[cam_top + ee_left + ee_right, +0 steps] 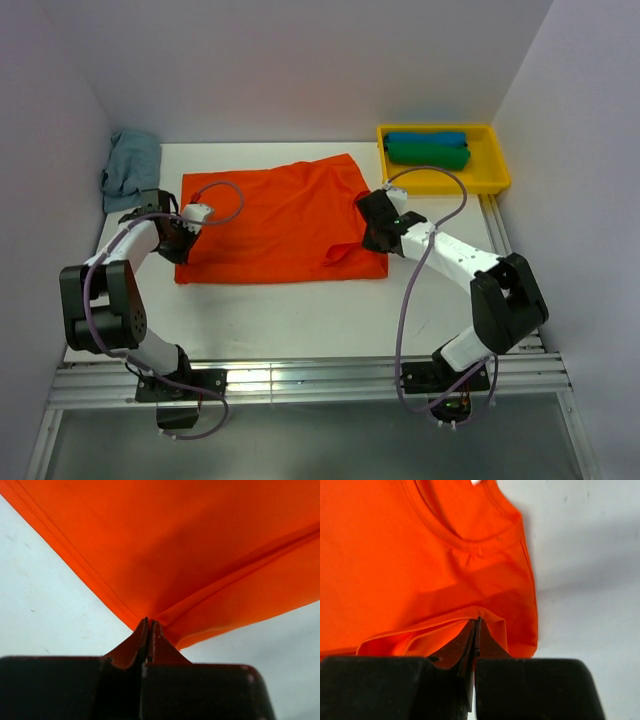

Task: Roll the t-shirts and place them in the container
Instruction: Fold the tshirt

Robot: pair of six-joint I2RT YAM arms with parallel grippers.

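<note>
The bright orange-red cotton t-shirt lies flat on the white table, its long axis running left to right between the left gripper, clamped on its hem, and the right gripper, pinching the collar-end sleeve.

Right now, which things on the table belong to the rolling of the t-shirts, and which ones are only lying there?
Belonging to the job:
- orange t-shirt, spread flat, pinched by the left claw and the right claw
- blue roll and green roll, in the yellow tray

Only lying about:
- crumpled grey-blue cloth, far left corner; I cannot tell if it is a shirt
</note>
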